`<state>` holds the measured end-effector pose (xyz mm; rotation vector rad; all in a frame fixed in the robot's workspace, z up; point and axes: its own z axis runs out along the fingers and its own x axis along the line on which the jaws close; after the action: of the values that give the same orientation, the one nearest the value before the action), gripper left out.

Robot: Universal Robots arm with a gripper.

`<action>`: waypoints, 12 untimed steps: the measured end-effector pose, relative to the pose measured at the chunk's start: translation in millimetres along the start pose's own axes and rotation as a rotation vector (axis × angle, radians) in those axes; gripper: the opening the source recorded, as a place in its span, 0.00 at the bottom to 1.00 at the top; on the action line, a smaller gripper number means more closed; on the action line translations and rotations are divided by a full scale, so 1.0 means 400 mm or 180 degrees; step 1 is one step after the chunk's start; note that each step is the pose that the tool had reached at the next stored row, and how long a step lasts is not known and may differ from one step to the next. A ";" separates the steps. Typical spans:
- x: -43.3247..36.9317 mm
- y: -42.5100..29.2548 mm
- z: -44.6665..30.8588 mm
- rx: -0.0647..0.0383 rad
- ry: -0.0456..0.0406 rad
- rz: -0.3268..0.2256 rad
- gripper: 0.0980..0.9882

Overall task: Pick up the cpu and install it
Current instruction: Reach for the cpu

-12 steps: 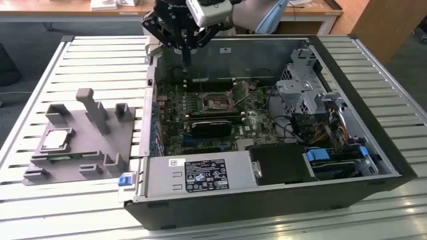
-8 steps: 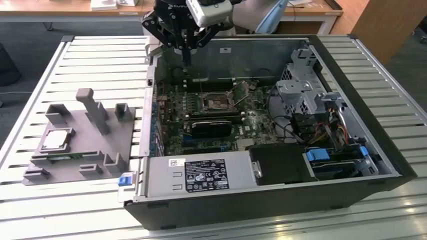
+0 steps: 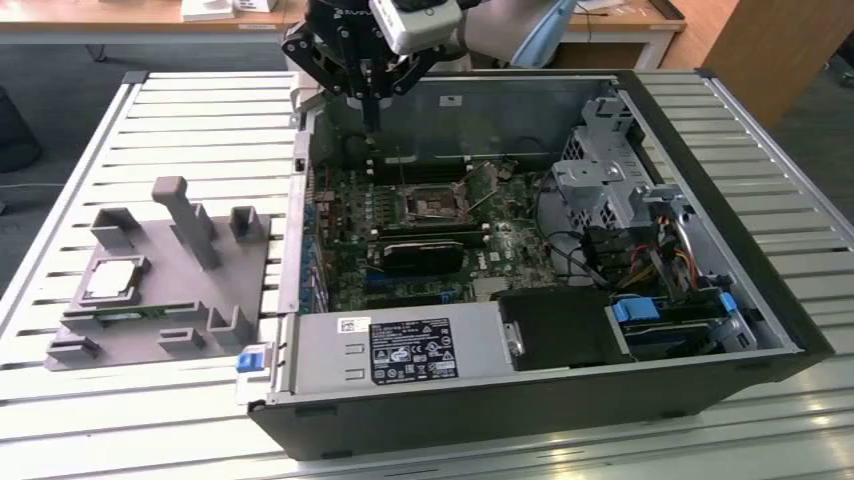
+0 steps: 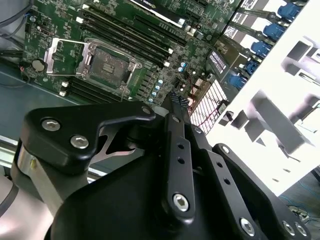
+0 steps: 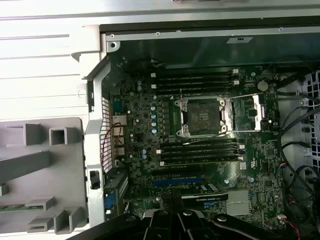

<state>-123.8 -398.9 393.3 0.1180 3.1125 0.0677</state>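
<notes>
We judge the pick-up not yet begun: the cpu (image 3: 114,278) lies on the grey fixture (image 3: 187,292) at the exterior view's left, well apart from the gripper (image 3: 370,120) at top centre over the case (image 3: 534,410). Its fingers (image 4: 175,150) sit pressed together, empty. The grasp calls for crossing to the fixture and spreading them; the socket (image 5: 202,116) stands open.

silvery metal cpu (image 3: 111,279), matt grey plastic holder (image 3: 187,300)
</notes>
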 end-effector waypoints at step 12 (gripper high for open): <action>0.011 -0.001 0.000 0.0000 0.0003 0.0000 0.01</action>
<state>-128.4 -398.9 393.0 0.1178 3.1133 0.0676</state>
